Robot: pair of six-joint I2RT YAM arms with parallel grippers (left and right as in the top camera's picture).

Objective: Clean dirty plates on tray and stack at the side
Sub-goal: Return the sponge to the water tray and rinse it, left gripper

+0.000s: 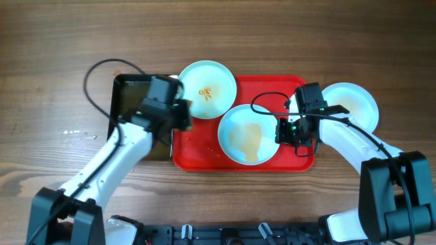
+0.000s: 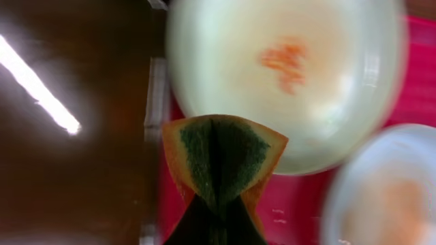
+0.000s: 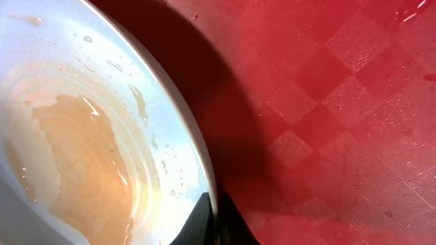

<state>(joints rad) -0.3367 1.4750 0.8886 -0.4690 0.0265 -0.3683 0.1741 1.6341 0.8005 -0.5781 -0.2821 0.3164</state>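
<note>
Three plates are in view. The smeared plate [image 1: 206, 88] sits at the far left corner of the red tray [image 1: 197, 153]. Its rim rides over the tray's far edge next to the black tray [image 1: 126, 102], and small orange spots mark its centre. The wet plate [image 1: 248, 134] lies flat in the middle of the red tray, with a thin watery orange film spread over its bowl. The third plate [image 1: 354, 102] rests on the wooden table [image 1: 54, 54] just off the tray's right side (from overhead its visible surface looks clean). The left gripper [image 2: 216, 214] is clamped on a folded sponge [image 2: 221, 153], orange with a green scouring face, at the near rim of the smeared plate; contact between sponge and plate cannot be told. The right gripper [image 3: 215, 221] has its fingers pinched together on the right rim of the wet plate, where small droplets show
</note>
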